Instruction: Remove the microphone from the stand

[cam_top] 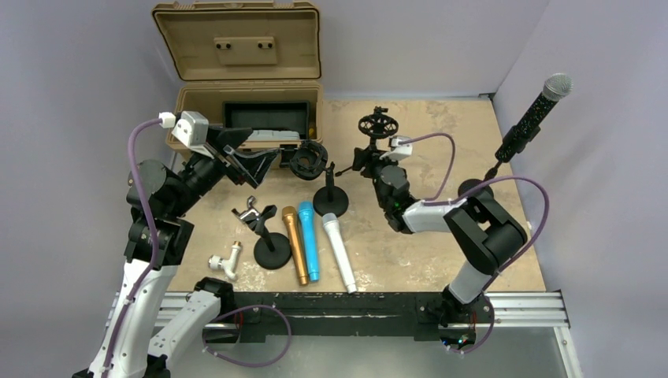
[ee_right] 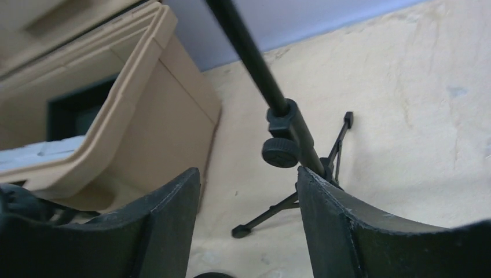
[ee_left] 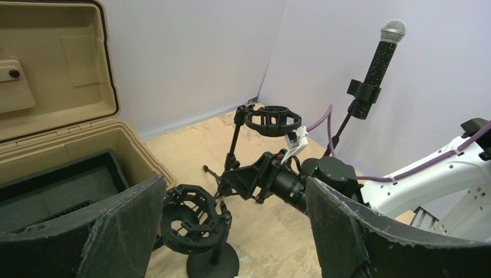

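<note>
The microphone [ee_left: 377, 62] is kept in its stand [ee_left: 363, 91]. The left gripper [cam_top: 264, 151] and the right gripper [ee_right: 248, 174] are opened wide, nothing grasped.

Soft, even light is falling from above in all 3 views, keeping the table [cam_top: 394, 260] bright and washing the walls [cam_top: 79, 79] a pale lavender. Only faint, short shadows are lying beside the stand bases [cam_top: 272, 250]. The microphone [cam_top: 532, 118] is catching a mild sheen on its grille. Close to the wrist lenses, the left fingers [ee_left: 370, 231] and right fingers [ee_right: 376, 231] are showing soft and out of focus.
</note>
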Robot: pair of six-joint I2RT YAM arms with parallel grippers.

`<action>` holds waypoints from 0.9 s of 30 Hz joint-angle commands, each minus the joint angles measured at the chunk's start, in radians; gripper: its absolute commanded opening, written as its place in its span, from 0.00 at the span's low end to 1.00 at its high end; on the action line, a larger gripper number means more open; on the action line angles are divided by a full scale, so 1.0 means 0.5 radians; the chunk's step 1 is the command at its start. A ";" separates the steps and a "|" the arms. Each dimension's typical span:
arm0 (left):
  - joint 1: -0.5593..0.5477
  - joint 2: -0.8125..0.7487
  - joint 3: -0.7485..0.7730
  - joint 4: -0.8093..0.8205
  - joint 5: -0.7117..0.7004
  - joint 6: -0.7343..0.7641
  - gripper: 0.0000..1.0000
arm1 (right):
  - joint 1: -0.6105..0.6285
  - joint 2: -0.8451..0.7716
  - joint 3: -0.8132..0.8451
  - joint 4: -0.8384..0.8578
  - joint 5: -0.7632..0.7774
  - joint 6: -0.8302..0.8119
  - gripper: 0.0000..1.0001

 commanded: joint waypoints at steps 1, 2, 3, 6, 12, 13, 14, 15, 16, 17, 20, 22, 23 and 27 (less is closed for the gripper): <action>0.015 0.008 -0.003 0.099 0.044 -0.041 0.88 | -0.183 -0.134 -0.148 -0.037 -0.550 0.693 0.60; 0.015 0.008 -0.003 0.100 0.048 -0.044 0.88 | -0.228 -0.130 -0.176 0.017 -0.636 0.792 0.60; 0.016 0.008 -0.003 0.103 0.052 -0.045 0.88 | -0.270 -0.116 -0.200 0.095 -0.738 0.870 0.60; 0.017 0.007 -0.003 0.102 0.054 -0.048 0.88 | -0.319 -0.066 -0.222 0.314 -0.876 1.004 0.59; 0.020 0.006 0.003 0.099 0.054 -0.045 0.88 | -0.326 -0.023 -0.199 0.398 -0.780 1.328 0.57; 0.024 0.005 0.003 0.098 0.056 -0.046 0.88 | -0.326 -0.011 -0.194 0.417 -0.758 1.381 0.57; 0.023 0.003 0.003 0.100 0.057 -0.046 0.88 | -0.326 0.001 -0.175 0.408 -0.739 1.424 0.56; 0.026 0.002 0.003 0.101 0.059 -0.049 0.88 | -0.326 0.008 -0.150 0.356 -0.706 1.462 0.55; 0.028 0.004 0.004 0.100 0.060 -0.051 0.88 | -0.328 0.014 -0.127 0.256 -0.654 1.510 0.55; 0.029 0.002 0.004 0.102 0.061 -0.051 0.88 | -0.328 0.024 -0.116 0.220 -0.614 1.563 0.55; 0.030 0.004 0.003 0.103 0.063 -0.051 0.88 | -0.353 0.056 -0.121 0.273 -0.583 1.662 0.52; 0.029 0.004 0.003 0.101 0.063 -0.051 0.88 | -0.361 0.069 -0.097 0.260 -0.566 1.684 0.51; 0.029 0.004 0.003 0.104 0.063 -0.051 0.88 | -0.364 0.066 -0.085 0.249 -0.546 1.690 0.50; 0.032 0.007 0.003 0.104 0.064 -0.053 0.88 | -0.380 0.059 -0.071 0.236 -0.490 1.719 0.47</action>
